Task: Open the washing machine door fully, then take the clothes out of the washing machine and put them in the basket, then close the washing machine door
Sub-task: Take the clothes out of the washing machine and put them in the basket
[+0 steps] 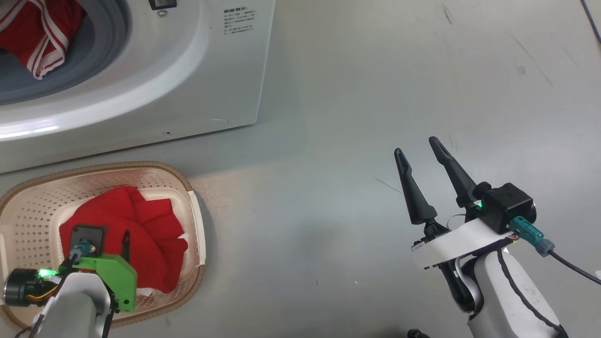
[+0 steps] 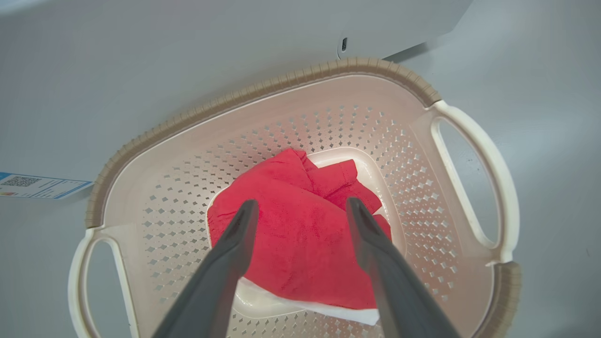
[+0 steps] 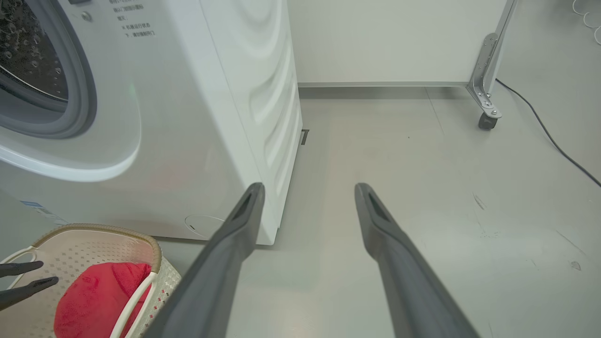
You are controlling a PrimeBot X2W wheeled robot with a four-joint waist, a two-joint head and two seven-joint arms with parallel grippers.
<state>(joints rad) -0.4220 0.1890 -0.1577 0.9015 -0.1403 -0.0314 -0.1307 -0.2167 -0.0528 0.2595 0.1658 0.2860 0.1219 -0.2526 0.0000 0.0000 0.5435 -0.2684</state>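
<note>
— Head view first, please: where is everything?

— A white washing machine [image 1: 188, 70] fills the upper left. In its grey-rimmed porthole lies a striped red garment [image 1: 33, 37], red cloth with white striped trim, resting against the seal. On the grey floor [image 1: 352, 117] just in front of the washer sits the basket [image 1: 117, 168], cream with perforated sides and a brown rim. A second red garment [image 1: 136, 220] is bunched on the basket's floor, with a bit of white lining showing at its edge.

— And the left arm?

— It reaches over the basket from the lower left. In the left wrist view the left gripper [image 2: 301, 204] points down at a slant at that red garment. Its two dark fingers stand wide apart, one to each side of the cloth's middle, with nothing pinched between them. I cannot tell whether the fingertips touch the fabric. A blue label sticker [image 2: 37, 184] shows on the washer's front at the left edge.

— What about the right arm?

— The right gripper [image 1: 416, 146] hangs over bare floor at the lower right, well apart from the basket and the washer. Its fingers are spread and hold nothing. In the right wrist view they point past the washer's front corner towards a pale wall. The basket and its red garment sit at the lower left of that view, and a caster wheel [image 3: 487, 123] stands at the upper right.
</note>
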